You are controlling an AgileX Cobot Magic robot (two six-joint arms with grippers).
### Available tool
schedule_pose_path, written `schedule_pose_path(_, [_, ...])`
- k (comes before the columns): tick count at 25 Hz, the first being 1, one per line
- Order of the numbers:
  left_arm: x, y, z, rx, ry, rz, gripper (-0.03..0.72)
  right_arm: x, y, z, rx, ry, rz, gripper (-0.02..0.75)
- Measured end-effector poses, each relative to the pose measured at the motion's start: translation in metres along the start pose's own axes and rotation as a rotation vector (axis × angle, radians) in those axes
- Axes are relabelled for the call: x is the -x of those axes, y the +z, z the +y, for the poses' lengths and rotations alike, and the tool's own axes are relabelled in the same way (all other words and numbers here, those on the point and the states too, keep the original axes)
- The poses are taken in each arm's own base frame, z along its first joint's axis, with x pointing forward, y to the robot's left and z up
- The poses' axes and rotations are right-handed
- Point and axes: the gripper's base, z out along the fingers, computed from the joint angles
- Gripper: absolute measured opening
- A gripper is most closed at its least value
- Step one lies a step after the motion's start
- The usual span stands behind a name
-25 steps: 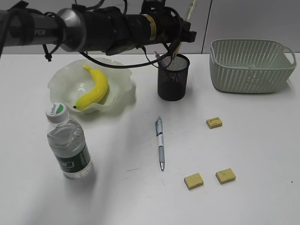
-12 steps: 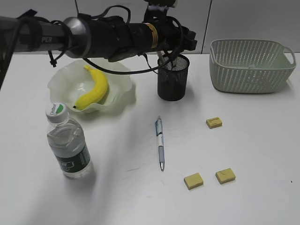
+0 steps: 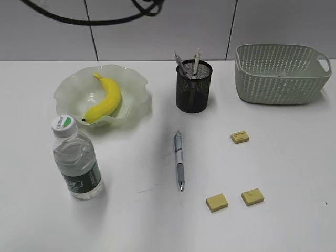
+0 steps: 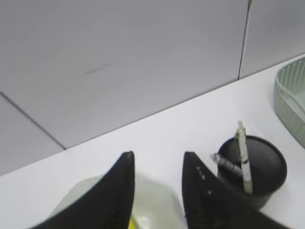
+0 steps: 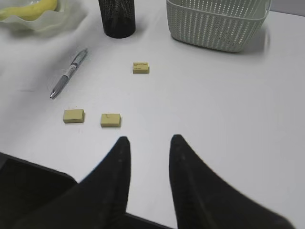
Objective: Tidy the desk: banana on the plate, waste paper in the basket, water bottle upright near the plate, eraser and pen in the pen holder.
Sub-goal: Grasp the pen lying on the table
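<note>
The banana (image 3: 107,100) lies in the pale-green plate (image 3: 134,86). The water bottle (image 3: 76,163) stands upright in front of the plate. The black pen holder (image 3: 193,94) holds two pens. One pen (image 3: 179,160) lies on the desk, with three yellow erasers (image 3: 240,137) (image 3: 217,202) (image 3: 253,197) to its right. My left gripper (image 4: 158,155) is open and empty, high above the plate (image 4: 162,200), left of the pen holder (image 4: 262,167). My right gripper (image 5: 150,138) is open and empty over the front desk, near the erasers (image 5: 110,120). No waste paper shows.
The sage-green basket (image 3: 281,73) stands at the back right; it also shows in the right wrist view (image 5: 214,24). A grey panelled wall runs behind the desk. A black cable hangs at the top of the exterior view (image 3: 94,21).
My left arm, which reached across the back over the pen holder with a pen, has let it go and lifted out of the exterior view. A second pen now stands in the holder.
</note>
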Motion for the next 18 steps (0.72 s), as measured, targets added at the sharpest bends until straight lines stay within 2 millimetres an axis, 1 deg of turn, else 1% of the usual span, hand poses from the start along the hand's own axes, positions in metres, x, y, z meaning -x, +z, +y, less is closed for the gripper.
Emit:
schedule_pose_path(2, [-0.005, -0.035, 0.014, -0.009, -0.007, 0.008, 0.253, 0.0, 0.0, 0.0, 0.0, 0.0, 0.0, 0.236])
schedule_pose_path(3, [-0.007, -0.057, 0.023, -0.016, -0.016, -0.004, 0.251, 0.0, 0.0, 0.0, 0.0, 0.0, 0.0, 0.236])
schedule_pose_path(4, [-0.017, -0.072, 0.029, -0.025, -0.019, 0.009, 0.251, 0.0, 0.0, 0.0, 0.0, 0.0, 0.0, 0.236])
schedule_pose_path(5, [-0.028, -0.093, 0.038, -0.031, -0.03, 0.012, 0.251, 0.0, 0.0, 0.0, 0.0, 0.0, 0.0, 0.236])
schedule_pose_path(7, [-0.053, -0.138, 0.057, -0.038, -0.052, 0.007, 0.249, 0.0, 0.0, 0.0, 0.0, 0.0, 0.0, 0.236])
schedule_pose_path(8, [-0.072, -0.153, 0.065, -0.036, -0.054, 0.027, 0.249, 0.0, 0.0, 0.0, 0.0, 0.0, 0.0, 0.236])
schedule_pose_path(10, [-0.107, -0.191, 0.084, -0.028, -0.072, 0.02, 0.248, 0.0, 0.0, 0.0, 0.0, 0.0, 0.0, 0.236])
schedule_pose_path(11, [-0.122, -0.207, 0.091, -0.025, -0.082, 0.014, 0.255, 0.0, 0.0, 0.0, 0.0, 0.0, 0.0, 0.236])
schedule_pose_path(12, [-0.139, -0.225, 0.1, -0.026, -0.089, -0.004, 0.269, 0.0, 0.0, 0.0, 0.0, 0.0, 0.0, 0.236])
schedule_pose_path(13, [-0.154, -0.247, 0.11, -0.035, -0.104, -0.038, 0.303, 0.0, 0.0, 0.0, 0.0, -0.001, 0.0, 0.236])
schedule_pose_path(14, [-0.167, -0.263, 0.116, -0.045, -0.116, -0.066, 0.349, 0.0, 0.0, 0.0, -0.001, -0.002, 0.0, 0.236])
schedule_pose_path(17, [-0.204, -0.296, 0.13, -0.077, -0.193, -0.076, 0.486, 0.0, 0.0, 0.0, -0.001, -0.002, 0.0, 0.236])
schedule_pose_path(18, [-0.215, -0.304, 0.133, -0.079, -0.215, -0.062, 0.513, 0.0, 0.0, 0.0, -0.002, -0.002, 0.0, 0.236])
